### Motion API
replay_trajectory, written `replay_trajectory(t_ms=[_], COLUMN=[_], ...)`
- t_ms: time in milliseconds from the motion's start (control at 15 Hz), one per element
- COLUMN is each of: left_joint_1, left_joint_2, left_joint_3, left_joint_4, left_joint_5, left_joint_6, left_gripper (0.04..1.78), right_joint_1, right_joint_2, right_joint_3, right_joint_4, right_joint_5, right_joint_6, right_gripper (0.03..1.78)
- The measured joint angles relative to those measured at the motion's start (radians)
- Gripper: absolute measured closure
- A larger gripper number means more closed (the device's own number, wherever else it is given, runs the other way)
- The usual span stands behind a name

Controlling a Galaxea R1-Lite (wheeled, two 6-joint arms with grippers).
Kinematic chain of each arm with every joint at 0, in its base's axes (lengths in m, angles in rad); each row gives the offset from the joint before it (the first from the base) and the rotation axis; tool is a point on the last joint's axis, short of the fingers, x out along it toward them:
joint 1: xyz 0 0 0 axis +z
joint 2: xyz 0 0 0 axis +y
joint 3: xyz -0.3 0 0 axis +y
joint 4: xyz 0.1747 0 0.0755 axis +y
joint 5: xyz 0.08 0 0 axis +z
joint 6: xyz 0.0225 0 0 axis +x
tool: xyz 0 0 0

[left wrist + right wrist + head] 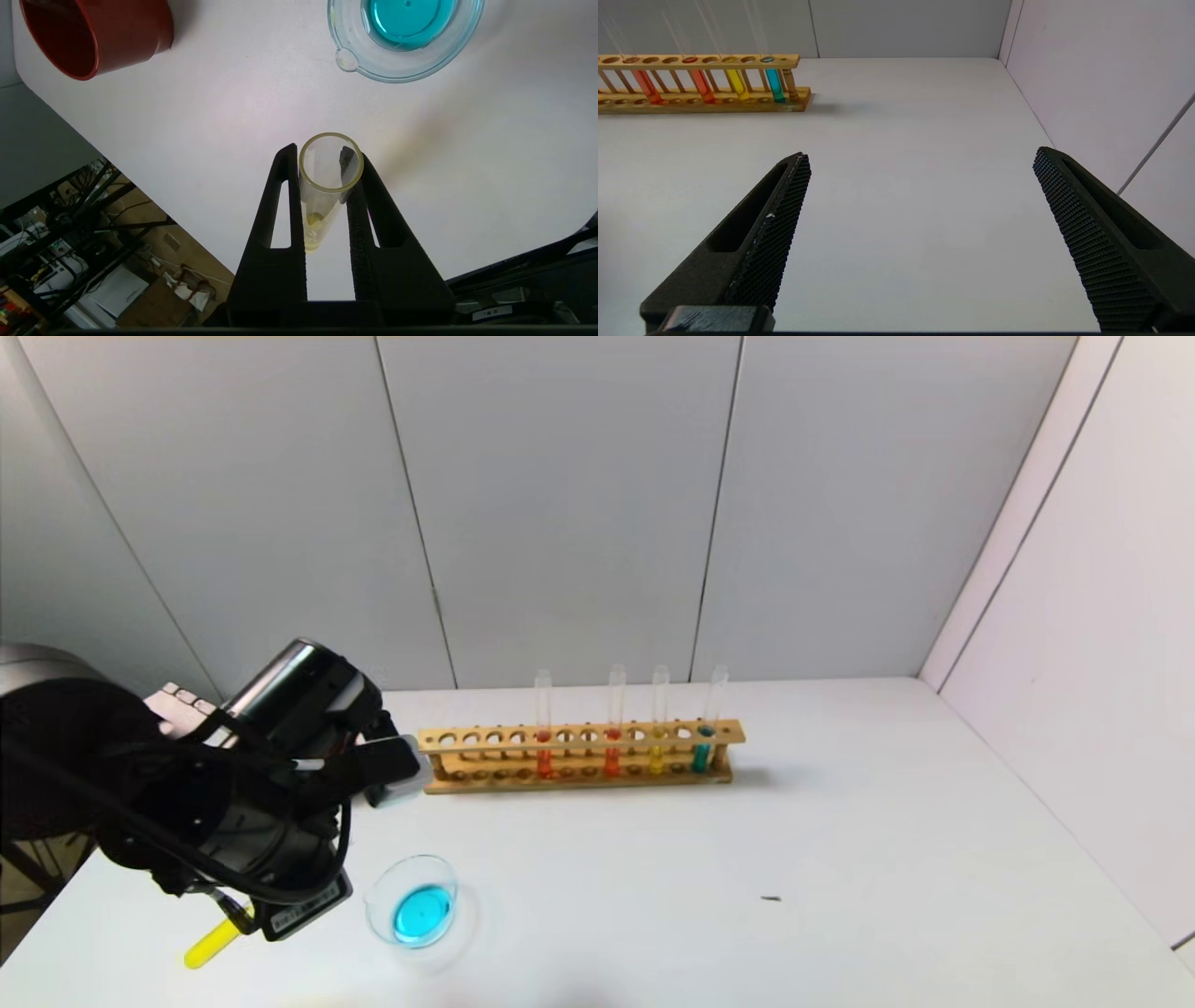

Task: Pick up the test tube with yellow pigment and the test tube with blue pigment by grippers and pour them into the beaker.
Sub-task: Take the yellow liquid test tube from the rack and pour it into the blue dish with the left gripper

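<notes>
A lab bench set-up: a wooden test-tube rack (579,758) holding tubes of orange-red, yellow and blue liquid stands on a plain white table (840,859), a glass beaker (413,901) of blue liquid nearby, grey panel walls (560,504) behind

Take the rack (579,761) as your landmark: the beaker (413,902) sits on the table (840,859) before its left end, and the held tube (213,943) lies further left (three of its four tubes stand in the rack's right half).
</notes>
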Motion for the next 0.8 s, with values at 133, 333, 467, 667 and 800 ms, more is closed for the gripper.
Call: replay_trajectory(t_ms=[133, 333, 467, 667, 800], left_joint_1=[-0.010, -0.018, -0.026, -0.033, -0.034], left_joint_2=[0.053, 0.132, 0.178, 0.244, 0.278], left_joint_3=[-0.007, -0.030, -0.057, -0.103, -0.141], left_joint_4=[0.000, 0.000, 0.000, 0.027, 0.091], left_joint_5=[0.003, 0.004, 0.004, 0.009, 0.019], left_joint_6=[0.003, 0.007, 0.010, 0.020, 0.026], left_gripper=[1.51, 1.51, 1.51, 1.51, 1.51], right_joint_1=[0.000, 0.000, 0.000, 0.000, 0.000], right_joint_2=[0.000, 0.000, 0.000, 0.000, 0.000], right_joint_3=[0.000, 0.000, 0.000, 0.000, 0.000], right_joint_4=[0.000, 0.000, 0.000, 0.000, 0.000], right_joint_5=[0.000, 0.000, 0.000, 0.000, 0.000], right_joint_6=[0.000, 0.000, 0.000, 0.000, 0.000], right_gripper=[0.07, 0.07, 0.07, 0.07, 0.07])
